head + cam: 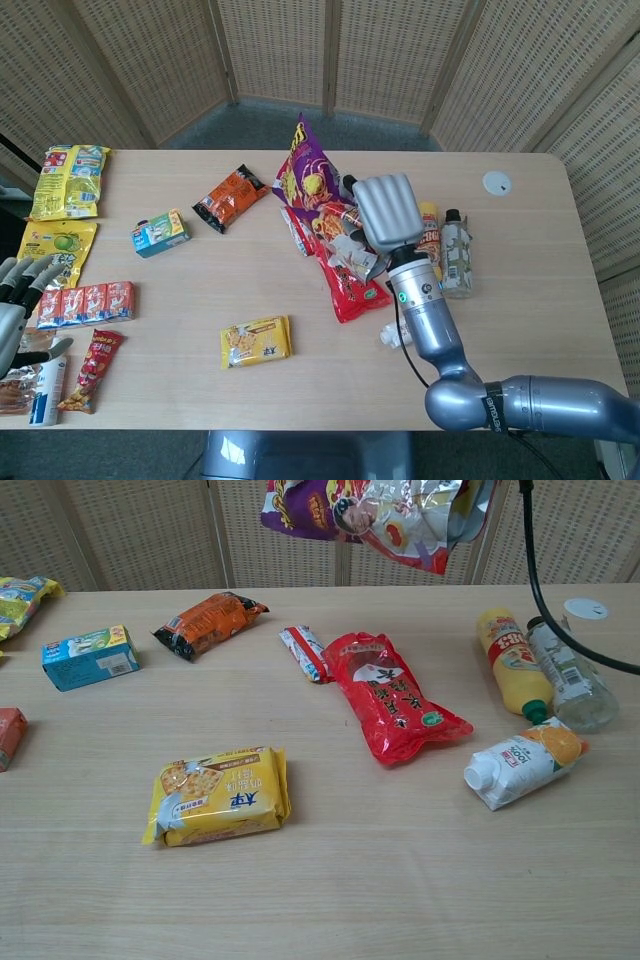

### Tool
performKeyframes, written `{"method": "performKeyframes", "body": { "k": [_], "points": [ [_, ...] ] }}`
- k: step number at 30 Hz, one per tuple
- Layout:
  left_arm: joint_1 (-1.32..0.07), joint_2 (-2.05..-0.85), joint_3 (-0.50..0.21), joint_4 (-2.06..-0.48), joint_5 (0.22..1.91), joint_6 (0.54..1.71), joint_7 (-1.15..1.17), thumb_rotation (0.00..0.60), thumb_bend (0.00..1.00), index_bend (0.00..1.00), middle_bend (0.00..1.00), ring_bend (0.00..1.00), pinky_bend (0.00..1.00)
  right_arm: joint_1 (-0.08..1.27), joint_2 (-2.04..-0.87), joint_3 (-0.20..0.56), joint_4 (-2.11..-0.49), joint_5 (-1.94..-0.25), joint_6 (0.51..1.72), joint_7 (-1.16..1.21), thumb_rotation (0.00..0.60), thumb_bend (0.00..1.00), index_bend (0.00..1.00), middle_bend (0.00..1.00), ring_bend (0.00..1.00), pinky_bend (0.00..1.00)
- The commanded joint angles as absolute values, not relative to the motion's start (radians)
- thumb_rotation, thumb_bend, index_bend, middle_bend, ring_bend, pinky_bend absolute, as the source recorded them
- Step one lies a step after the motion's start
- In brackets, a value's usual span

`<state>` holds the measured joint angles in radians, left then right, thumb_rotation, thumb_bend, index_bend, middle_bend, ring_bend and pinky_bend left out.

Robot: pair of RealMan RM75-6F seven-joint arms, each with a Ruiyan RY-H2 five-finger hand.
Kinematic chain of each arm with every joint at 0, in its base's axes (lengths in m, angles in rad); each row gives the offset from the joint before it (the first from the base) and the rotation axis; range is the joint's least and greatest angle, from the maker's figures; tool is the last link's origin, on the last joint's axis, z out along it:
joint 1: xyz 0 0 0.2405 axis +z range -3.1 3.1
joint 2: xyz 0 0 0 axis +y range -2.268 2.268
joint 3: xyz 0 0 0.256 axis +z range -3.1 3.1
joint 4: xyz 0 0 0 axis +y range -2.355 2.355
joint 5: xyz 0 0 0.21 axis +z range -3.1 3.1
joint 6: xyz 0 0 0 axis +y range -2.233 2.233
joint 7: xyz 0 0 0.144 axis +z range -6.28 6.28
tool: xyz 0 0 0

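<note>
My right hand (386, 211) grips a purple snack bag (312, 189) and holds it in the air above the middle of the table. In the chest view only the bag (372, 507) shows, hanging at the top edge over the red packet (397, 702); the hand itself is cut off there. Below the bag in the head view lies the same red packet (347, 281). My left hand (14, 303) hovers at the table's left edge with fingers apart and nothing in it, next to a row of small red cartons (92, 300).
A yellow bottle (512, 662), a clear bottle (571, 677) and a juice carton (524, 764) lie at the right. A yellow cracker pack (220, 793), orange packet (208, 621), blue box (88, 656) and small sachet (304, 650) lie toward the left. Yellow-green bags (68, 181) lie far left.
</note>
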<state>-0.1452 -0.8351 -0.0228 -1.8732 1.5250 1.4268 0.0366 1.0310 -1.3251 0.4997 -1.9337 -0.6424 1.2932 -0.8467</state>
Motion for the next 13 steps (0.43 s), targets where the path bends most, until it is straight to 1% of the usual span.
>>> {"method": "performKeyframes", "body": {
  "k": [1,13],
  "points": [
    [-0.139,-0.836,-0.020,-1.869,1.529,1.434,0.031,0.564,0.15,0.11,0.00,0.00,0.00,1.040,-1.321,0.499,-1.939,-0.635,1.299,-0.850,0.580,0.48,0.53,1.00,1.00,1.00],
    [-0.134,-0.839,-0.019,-1.862,1.533,1.435,0.025,0.561,0.15,0.11,0.00,0.00,0.00,1.064,-1.308,0.479,-1.947,-0.616,1.312,-0.842,0.581,0.48,0.53,1.00,1.00,1.00]
  ]
}}
